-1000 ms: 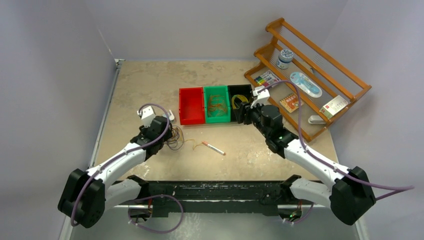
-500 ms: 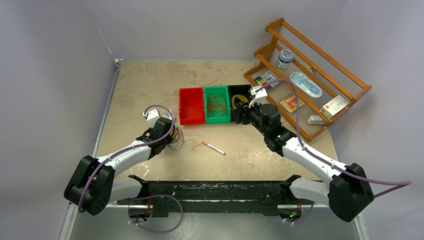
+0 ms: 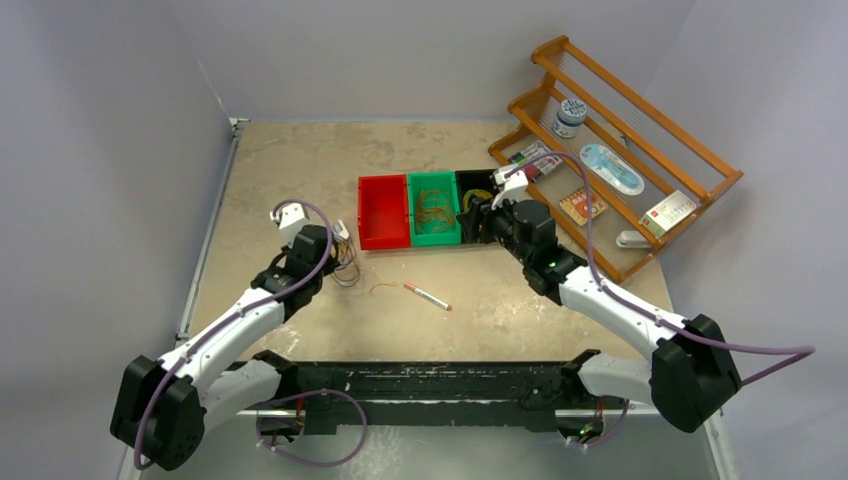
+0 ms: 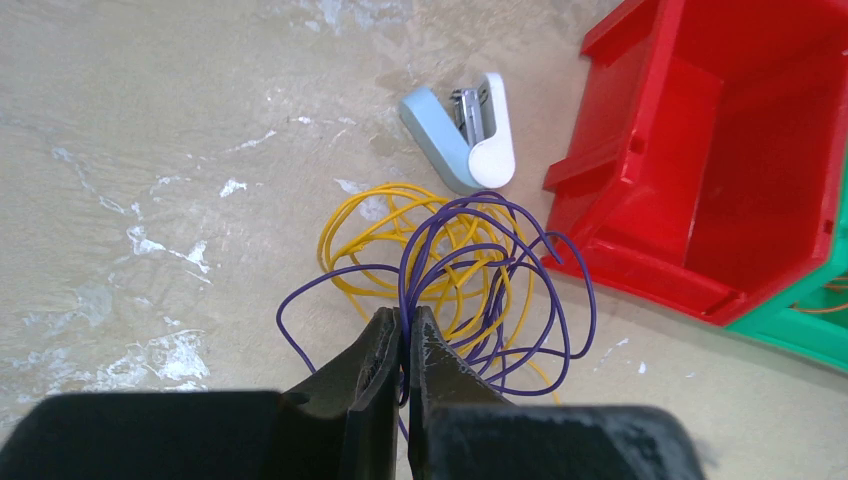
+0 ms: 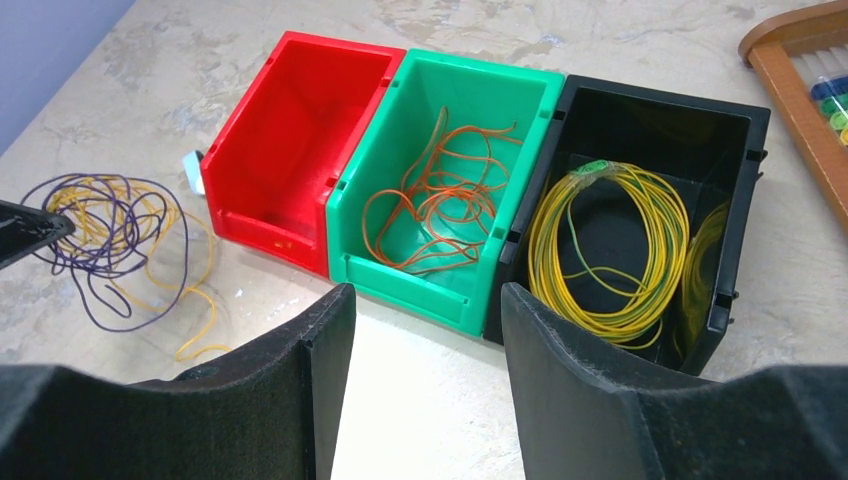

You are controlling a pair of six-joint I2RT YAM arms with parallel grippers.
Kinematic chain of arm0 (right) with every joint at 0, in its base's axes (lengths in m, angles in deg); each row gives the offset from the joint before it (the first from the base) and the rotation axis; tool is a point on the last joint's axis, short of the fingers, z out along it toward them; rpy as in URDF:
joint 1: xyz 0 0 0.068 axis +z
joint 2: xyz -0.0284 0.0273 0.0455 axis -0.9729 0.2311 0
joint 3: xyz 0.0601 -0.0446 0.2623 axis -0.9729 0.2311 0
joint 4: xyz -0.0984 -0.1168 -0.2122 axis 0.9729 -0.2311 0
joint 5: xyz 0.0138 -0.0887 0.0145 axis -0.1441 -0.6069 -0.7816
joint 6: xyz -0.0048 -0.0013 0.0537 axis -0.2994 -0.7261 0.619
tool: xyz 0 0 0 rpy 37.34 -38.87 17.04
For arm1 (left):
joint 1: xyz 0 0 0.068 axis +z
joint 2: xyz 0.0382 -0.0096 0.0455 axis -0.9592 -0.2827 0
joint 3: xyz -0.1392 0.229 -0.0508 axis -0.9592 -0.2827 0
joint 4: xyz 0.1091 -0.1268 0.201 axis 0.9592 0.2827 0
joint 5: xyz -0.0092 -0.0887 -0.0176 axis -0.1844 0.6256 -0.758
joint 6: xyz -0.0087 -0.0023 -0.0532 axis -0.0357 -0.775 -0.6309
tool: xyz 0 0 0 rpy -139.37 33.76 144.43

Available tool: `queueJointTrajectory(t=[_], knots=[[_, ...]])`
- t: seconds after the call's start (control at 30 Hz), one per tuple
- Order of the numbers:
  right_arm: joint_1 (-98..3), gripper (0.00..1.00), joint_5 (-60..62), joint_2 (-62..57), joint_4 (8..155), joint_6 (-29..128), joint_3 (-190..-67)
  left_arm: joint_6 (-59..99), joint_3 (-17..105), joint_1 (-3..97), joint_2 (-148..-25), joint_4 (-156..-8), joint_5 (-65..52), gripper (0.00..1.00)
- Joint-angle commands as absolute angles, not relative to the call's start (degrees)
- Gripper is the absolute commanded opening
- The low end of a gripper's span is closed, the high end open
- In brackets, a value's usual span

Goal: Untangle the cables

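Note:
The cables (image 4: 470, 270) hang as a loose tangle of purple and yellow loops from my left gripper, just left of the red bin (image 4: 610, 265). My left gripper (image 4: 405, 325) is shut on a purple strand at the tangle's near edge. The top view shows that gripper (image 3: 335, 258) at the tangle (image 3: 348, 270). My right gripper (image 5: 425, 295) is open with nothing between its fingers, hovering at the front edge of the black bin. From the right wrist the tangle (image 5: 110, 235) shows at far left.
A blue-white stapler (image 4: 462, 130) lies beyond the tangle. An orange cable (image 5: 440, 200) sits in the green bin, a yellow-green coil (image 5: 610, 250) in the black bin (image 5: 660, 95). A pen (image 3: 427, 296) and a loose orange strand (image 3: 383, 288) lie mid-table. A wooden rack (image 3: 690, 150) stands far right.
My left gripper has closed onto the purple strand, and it has risen a little. The right gripper has moved slightly to the left.

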State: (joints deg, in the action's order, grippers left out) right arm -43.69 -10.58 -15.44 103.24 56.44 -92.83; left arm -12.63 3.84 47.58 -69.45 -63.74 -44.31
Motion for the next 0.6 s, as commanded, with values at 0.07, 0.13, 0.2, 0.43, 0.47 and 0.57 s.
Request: queueJointTrajectory(t=[0.07, 0.13, 0.2, 0.43, 0.47, 0.57], knots=[[-43.8, 0.59, -6.2, -15.5, 107.1, 55.8, -96.2, -8.6, 8.0, 47.9, -65.9, -60.5, -43.7, 0.00], [-43.8, 0.59, -1.4, -15.4, 108.5, 55.1, -95.6, -8.0, 8.4, 47.9, -65.6, -59.7, -43.4, 0.00], [-43.8, 0.59, 3.1, -14.8, 109.8, 53.4, -95.5, -7.7, 8.2, 47.9, -65.4, -59.4, -43.4, 0.00], [-43.2, 0.59, 14.5, -8.6, 115.5, 58.0, -96.6, -8.2, 7.0, 47.9, -64.9, -60.9, -41.9, 0.00], [-42.5, 0.59, 14.6, -7.5, 116.1, 58.9, -97.0, -8.2, 7.0, 47.9, -65.0, -61.1, -41.7, 0.00], [-39.2, 0.59, 12.5, -4.0, 115.7, 59.8, -99.1, -8.4, 6.6, 47.9, -64.8, -61.6, -41.0, 0.00]])
